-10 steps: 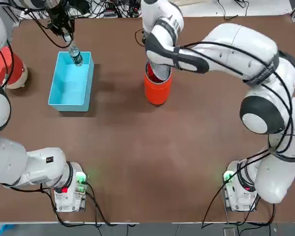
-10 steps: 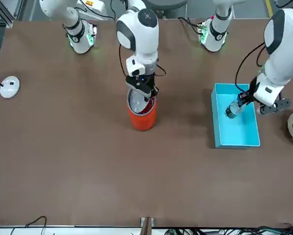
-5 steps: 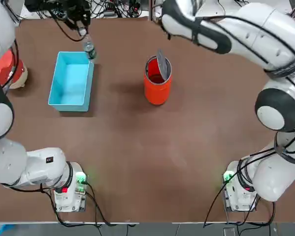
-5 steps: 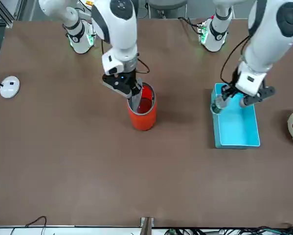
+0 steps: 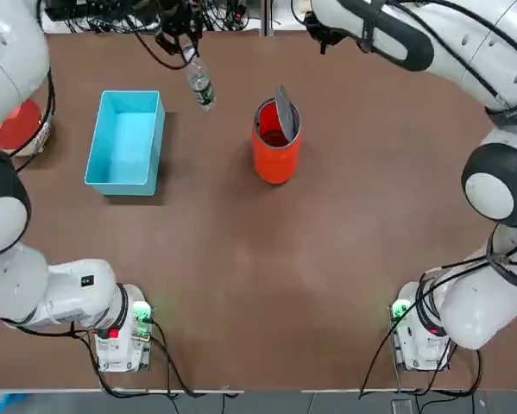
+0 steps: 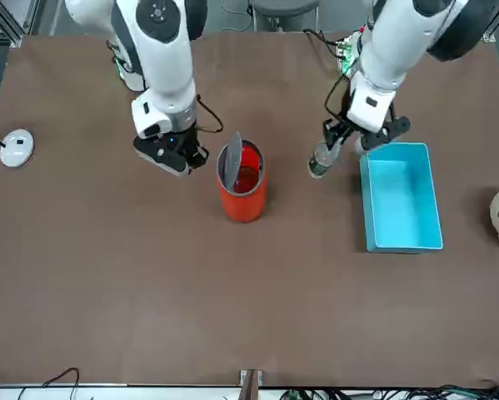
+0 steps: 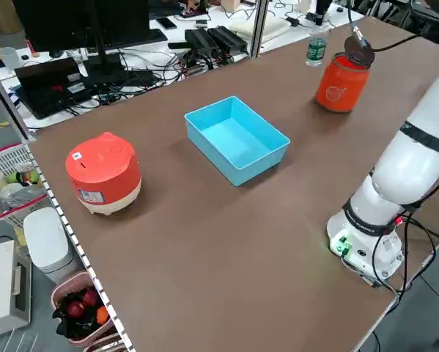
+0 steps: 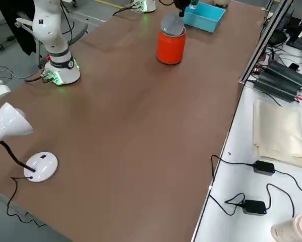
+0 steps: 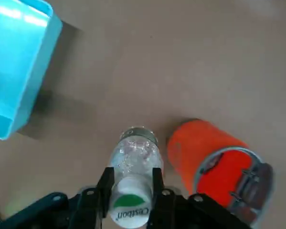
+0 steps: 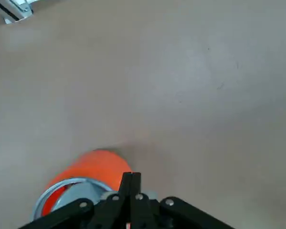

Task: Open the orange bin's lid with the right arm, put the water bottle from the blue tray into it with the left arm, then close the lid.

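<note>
At about two o'clock of the blue tray (image 5: 124, 147) as seen from overhead, the left gripper (image 9: 132, 183) is closed on the water bottle (image 9: 134, 179), suspended above the table (image 5: 241, 285). The orange bin (image 5: 276, 155) stands at three o'clock of the tray, its lid (image 5: 285, 113) tilted open. The right gripper (image 10: 132, 179), fingers shut and empty, lies near the bin, toward one o'clock.
</note>
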Controlling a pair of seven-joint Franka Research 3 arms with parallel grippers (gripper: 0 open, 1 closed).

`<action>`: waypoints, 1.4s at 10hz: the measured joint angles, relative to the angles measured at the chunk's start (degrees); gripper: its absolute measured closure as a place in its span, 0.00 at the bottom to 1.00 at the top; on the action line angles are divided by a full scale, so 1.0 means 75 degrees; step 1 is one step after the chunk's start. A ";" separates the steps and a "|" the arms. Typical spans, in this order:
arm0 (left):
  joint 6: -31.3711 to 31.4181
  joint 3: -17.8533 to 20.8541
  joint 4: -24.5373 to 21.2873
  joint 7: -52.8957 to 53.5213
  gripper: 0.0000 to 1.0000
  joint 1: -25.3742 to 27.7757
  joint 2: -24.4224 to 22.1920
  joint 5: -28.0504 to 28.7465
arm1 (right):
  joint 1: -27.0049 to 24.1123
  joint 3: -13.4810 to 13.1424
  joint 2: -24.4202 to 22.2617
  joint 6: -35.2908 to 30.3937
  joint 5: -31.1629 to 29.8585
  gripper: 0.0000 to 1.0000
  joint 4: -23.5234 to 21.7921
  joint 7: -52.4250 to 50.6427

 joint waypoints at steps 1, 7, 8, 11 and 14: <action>0.0112 -0.0253 0.0162 -0.0408 0.64 -0.0036 0.0239 -0.0011 | -0.0194 -0.0003 -0.0076 -0.0122 0.0139 0.98 -0.0008 -0.0367; 0.1584 -0.0504 0.0289 -0.2576 0.64 -0.1613 0.1364 0.0393 | -0.0429 0.0018 -0.0274 -0.0206 0.0248 0.98 -0.0253 -0.0820; 0.1635 -0.0504 0.0320 -0.2749 0.64 -0.1747 0.1518 0.0587 | -0.0430 0.0020 -0.0275 -0.0203 0.0249 0.98 -0.0257 -0.0821; 0.1866 -0.0502 0.0387 -0.2890 0.64 -0.1896 0.1854 0.0857 | -0.0432 0.0021 -0.0291 -0.0196 0.0250 0.98 -0.0257 -0.0824; 0.2003 -0.0452 0.0444 -0.2901 0.63 -0.1888 0.1924 0.0885 | -0.0433 0.0021 -0.0316 -0.0196 0.0251 0.98 -0.0257 -0.0824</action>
